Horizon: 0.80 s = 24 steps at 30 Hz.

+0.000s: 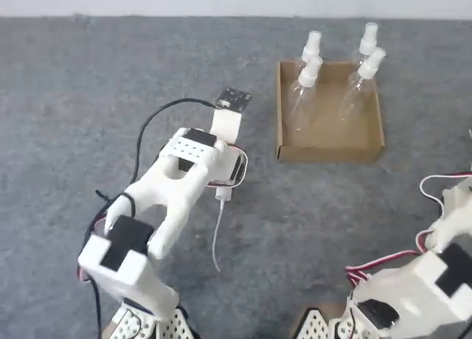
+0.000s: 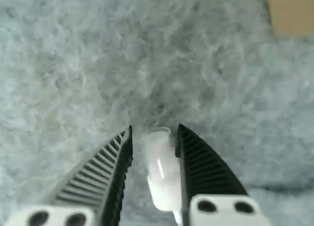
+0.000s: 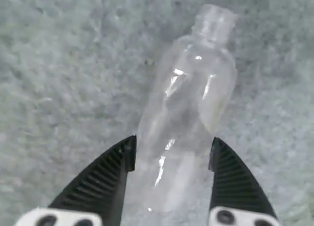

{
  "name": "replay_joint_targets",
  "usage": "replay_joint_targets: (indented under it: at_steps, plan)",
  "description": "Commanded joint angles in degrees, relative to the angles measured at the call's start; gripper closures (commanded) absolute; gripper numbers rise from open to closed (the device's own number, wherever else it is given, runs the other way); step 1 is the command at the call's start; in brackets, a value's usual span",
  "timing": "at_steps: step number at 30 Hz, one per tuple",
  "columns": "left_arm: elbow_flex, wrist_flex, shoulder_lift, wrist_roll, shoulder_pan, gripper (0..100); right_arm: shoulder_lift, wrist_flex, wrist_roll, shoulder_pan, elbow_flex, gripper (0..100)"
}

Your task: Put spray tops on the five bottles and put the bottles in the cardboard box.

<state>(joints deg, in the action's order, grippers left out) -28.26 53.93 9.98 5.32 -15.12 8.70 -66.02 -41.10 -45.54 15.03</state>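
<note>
My left gripper (image 2: pixel 154 130) points down at the grey carpet, part open around a white spray top (image 2: pixel 162 172) between its ribbed fingers. In the high view the spray top (image 1: pixel 223 194) shows just under the left arm (image 1: pixel 184 180), and its thin dip tube (image 1: pixel 217 236) trails toward the near edge. My right gripper (image 3: pixel 171 142) is shut on a clear bottle (image 3: pixel 189 93) with an open, capless neck pointing away from the wrist. The right arm (image 1: pixel 435 280) sits at the near right corner. The cardboard box (image 1: pixel 328 153) holds several clear bottles (image 1: pixel 302 85) with spray tops on.
Grey carpet covers the whole table. A black cable (image 1: pixel 158 118) loops off the left arm. A corner of the cardboard box (image 2: pixel 292 12) shows in the left wrist view. Open carpet lies between the left arm and the box.
</note>
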Motion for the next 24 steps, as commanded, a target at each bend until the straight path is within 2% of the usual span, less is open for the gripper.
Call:
replay_joint_targets:
  at_steps: [1, 9, 17, 24]
  plan:
    - [2.86, -1.67, 0.35, 0.53, -0.09, 87, 1.19, 2.86, -0.97, -1.27, -3.52, 80.6]
    - [3.47, -1.49, 0.97, 0.62, -0.09, 99, 4.09, 4.53, -1.05, -1.36, -3.69, 80.6]
    - [-2.15, 0.88, -15.65, -0.26, 0.44, 99, -2.77, 4.0, -1.05, -1.01, -3.34, 80.6]
    - [-12.09, -0.88, -26.37, -4.75, 2.2, 99, -6.11, 4.26, -1.14, -0.66, -3.43, 80.6]
